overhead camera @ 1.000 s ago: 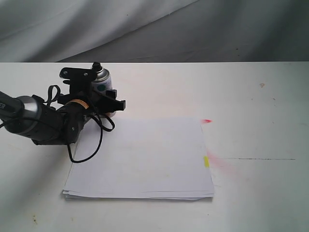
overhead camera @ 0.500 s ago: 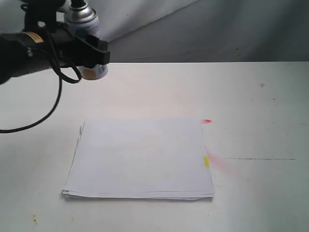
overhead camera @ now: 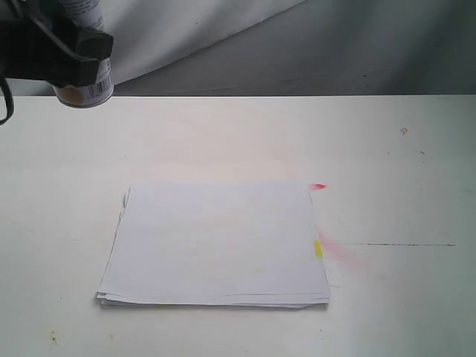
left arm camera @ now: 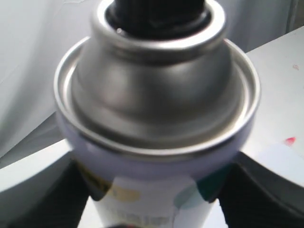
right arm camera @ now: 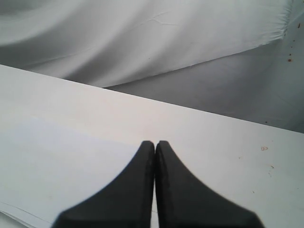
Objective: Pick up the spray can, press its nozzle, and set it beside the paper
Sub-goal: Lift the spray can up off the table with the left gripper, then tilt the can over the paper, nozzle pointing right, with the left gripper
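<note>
I hold left pincer clamped on spray can, high off counter, likely exposing nozzle for press; right pincer clenched, empty.

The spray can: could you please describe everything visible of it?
The spray can has a silver domed shoulder, a black nozzle on top and a pale label with teal and orange dots. It is roughly upright, held in the air by the left gripper, whose jaws clamp its sides; nothing else touches it.
</note>
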{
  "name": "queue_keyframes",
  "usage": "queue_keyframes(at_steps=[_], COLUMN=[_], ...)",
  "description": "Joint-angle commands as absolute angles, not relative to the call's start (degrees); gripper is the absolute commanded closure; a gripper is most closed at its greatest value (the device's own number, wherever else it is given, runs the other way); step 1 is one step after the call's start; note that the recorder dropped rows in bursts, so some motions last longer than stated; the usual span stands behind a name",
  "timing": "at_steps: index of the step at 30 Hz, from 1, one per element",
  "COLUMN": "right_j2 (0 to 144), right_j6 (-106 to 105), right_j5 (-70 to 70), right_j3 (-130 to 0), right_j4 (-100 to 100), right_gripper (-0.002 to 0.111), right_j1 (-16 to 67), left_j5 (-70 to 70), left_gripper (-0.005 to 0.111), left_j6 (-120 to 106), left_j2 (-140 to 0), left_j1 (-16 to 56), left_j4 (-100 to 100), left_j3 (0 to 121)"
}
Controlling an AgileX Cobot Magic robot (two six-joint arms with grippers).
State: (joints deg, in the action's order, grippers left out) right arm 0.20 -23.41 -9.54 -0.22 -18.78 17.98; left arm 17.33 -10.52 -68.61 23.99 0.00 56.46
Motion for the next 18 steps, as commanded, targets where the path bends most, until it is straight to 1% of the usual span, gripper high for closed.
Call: queue_keyframes(at_steps=[1,6,12,14,18], right_j2=[0.0,0.0,0.0,0.0,0.0], right_j6=[-23.31,-23.31,-23.31,-23.31,-23.31], right_j5=[-9.66,-9.66,-9.66,-9.66,-9.66], right_j3=[0.0,0.0,0.0,0.0,0.0], right_j4=[-18.86,-18.86,-18.86,-18.86,-18.86], right_gripper=[0.108,0.108,0.108,0.108,0.108], right_j1=[17.59,17.59,17.59,17.59,17.59], left_j5=[20.13,22.27,19.06,18.67,21.17], left_gripper=[0.107,0.107,0.107,0.107,0.107], left_j6=[-7.7,-7.7,-7.01,-0.96,21.32], left_j2=[-67.7,-67.65,-67.65,-67.65,-68.35], left_j1=[23.91,24.02,24.81,26.77,32.9], left_j4=[3.78,7.25,12.41,20.5,43.04], left_j3=[56.6,55.65,52.23,51.65,50.71])
